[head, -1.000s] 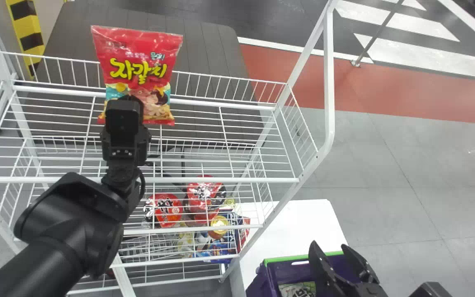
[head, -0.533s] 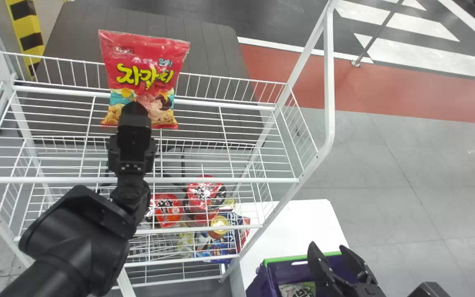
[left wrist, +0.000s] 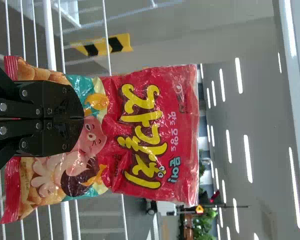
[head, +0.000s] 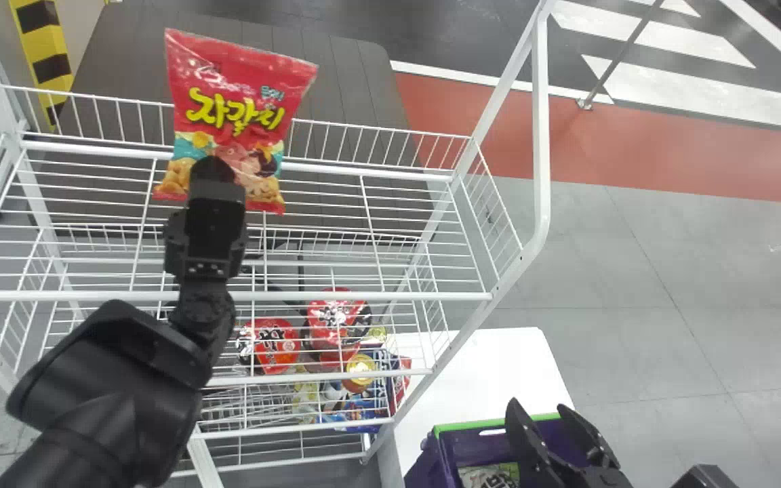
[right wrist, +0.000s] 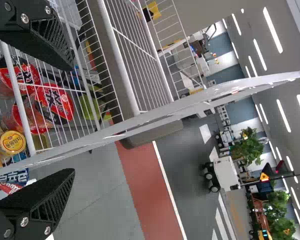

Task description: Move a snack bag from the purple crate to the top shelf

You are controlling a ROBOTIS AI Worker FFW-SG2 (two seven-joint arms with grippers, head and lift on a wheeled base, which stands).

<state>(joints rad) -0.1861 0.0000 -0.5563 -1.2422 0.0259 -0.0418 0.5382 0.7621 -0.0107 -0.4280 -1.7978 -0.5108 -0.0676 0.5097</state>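
Note:
My left gripper [head: 213, 173] is above the top shelf [head: 323, 203], shut on the lower part of the red snack bag [head: 234, 95], which stands nearly upright and tilts slightly. In the left wrist view, the closed left gripper [left wrist: 82, 117] pinches the snack bag [left wrist: 145, 135] near its bottom end. My right gripper [head: 556, 423] is parked over the purple crate [head: 445, 451] at the bottom right. In the right wrist view, the right gripper [right wrist: 72, 120] has its fingers wide apart with nothing between them. Another bag [head: 489, 476] lies in the crate.
Red cup noodles [head: 275, 344] and other packages [head: 360, 407] lie on lower shelves. The rack's white side post [head: 539, 135] rises right of the top shelf. A white table [head: 499, 366] carries the crate. Wire railing [head: 377, 146] runs along the shelf's back.
The left gripper with the bag first shifted right, then moved slightly back left, and the bag now leans a little more. The right gripper has stayed almost still.

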